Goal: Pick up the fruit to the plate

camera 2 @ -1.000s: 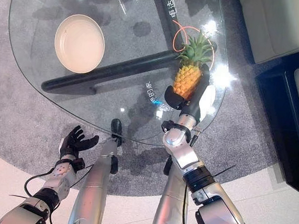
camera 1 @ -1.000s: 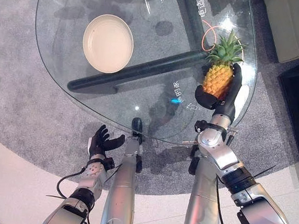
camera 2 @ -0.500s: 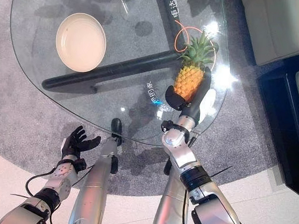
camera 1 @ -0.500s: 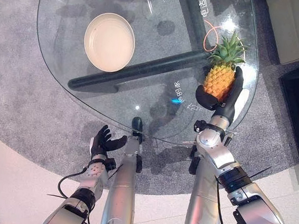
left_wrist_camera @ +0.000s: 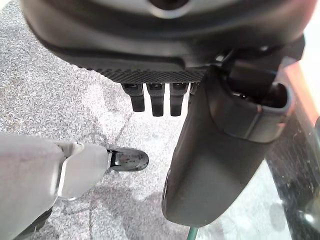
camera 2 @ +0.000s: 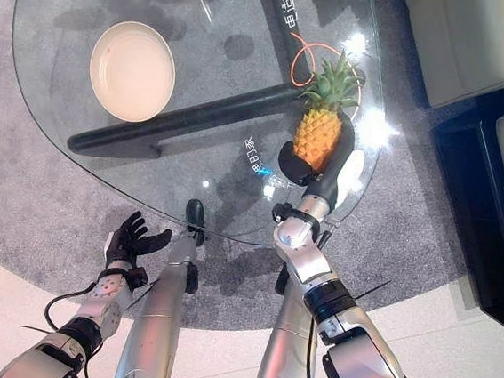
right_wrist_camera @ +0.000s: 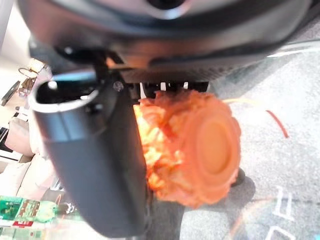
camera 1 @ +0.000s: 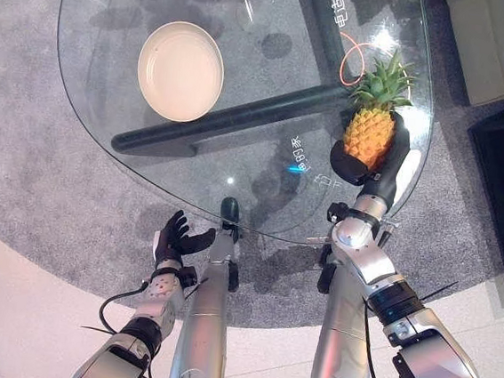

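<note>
Right hand (camera 1: 367, 167) curled round pineapple (camera 1: 369, 133), crown pointing away; plate (camera 1: 180, 70) lies well to its left, across table (camera 1: 262, 181).

Left eye: on my head, looking steeply down at the glass table (camera 1: 148, 157), well above it.
Right eye: beside the left eye, facing the same way, set slightly to my right.
Shared by the eyes: the table, the plate (camera 1: 180, 70), the pineapple (camera 1: 369, 133), my right hand (camera 1: 374, 170) and my left hand (camera 1: 174, 240).
Left wrist: looks along my left hand (left_wrist_camera: 220, 150) from very close, down at the carpet (left_wrist_camera: 65, 100) and the table's edge.
Right wrist: looks along my right hand (right_wrist_camera: 95, 165) from very close, straight at the pineapple's base.
Shared with the eyes: each wrist view takes in part of the table.
</note>
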